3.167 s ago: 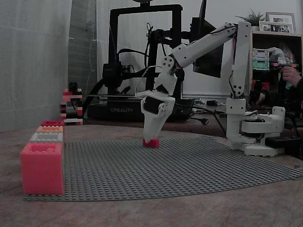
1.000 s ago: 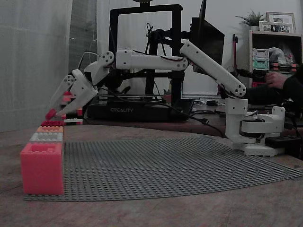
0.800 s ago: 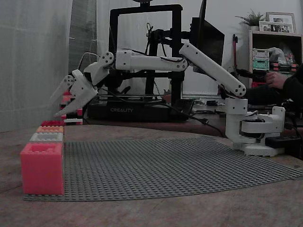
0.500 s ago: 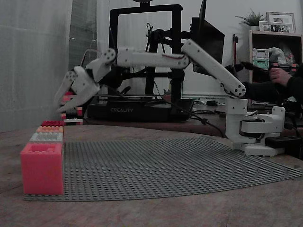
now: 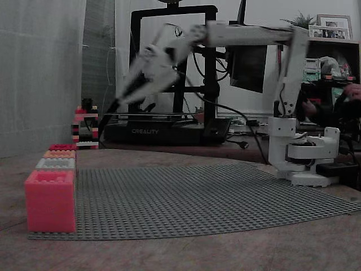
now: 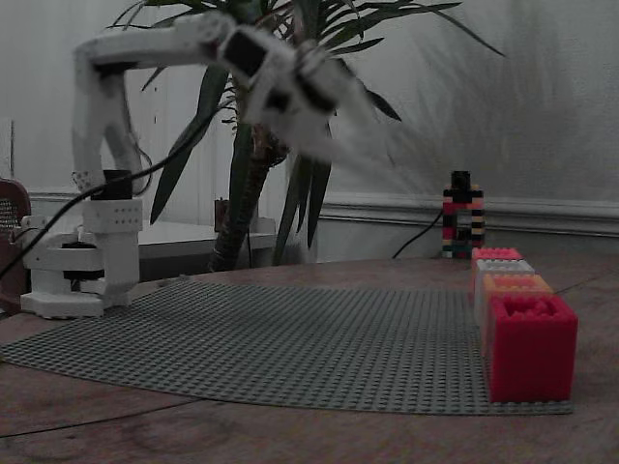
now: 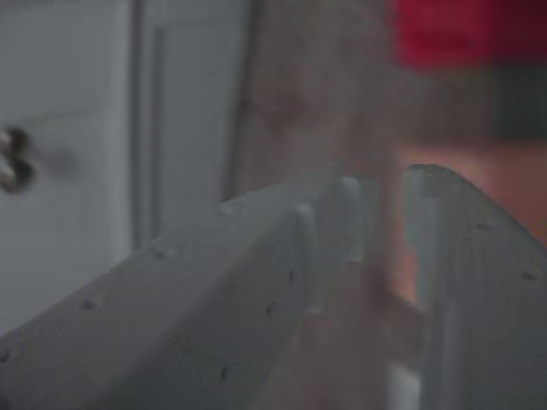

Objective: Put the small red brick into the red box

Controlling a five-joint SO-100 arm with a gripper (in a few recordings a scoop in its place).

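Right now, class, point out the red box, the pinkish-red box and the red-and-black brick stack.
red box (image 5: 62, 147): a fixed view, on its studded top edge.
pinkish-red box (image 5: 50, 204): a fixed view, on its front wall.
red-and-black brick stack (image 6: 461, 217): a fixed view, on the middle of the stack.

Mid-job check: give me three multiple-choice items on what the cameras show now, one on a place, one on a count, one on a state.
1. Where is the gripper?
A. raised in the air, clear of the boxes
B. resting on the grey baseplate
C. inside the pinkish-red box

2. How many boxes stand in the row along the grey baseplate edge?
A. two
B. four
C. six

3. What do the gripper's fingers hold?
A. a red brick
B. a cable
C. nothing visible

Answers: 1 A, both fixed views show it high above the table. 2 B, pinkish-red box, grey, orange and the red box. 3 C, the wrist view shows nothing between the fingers.
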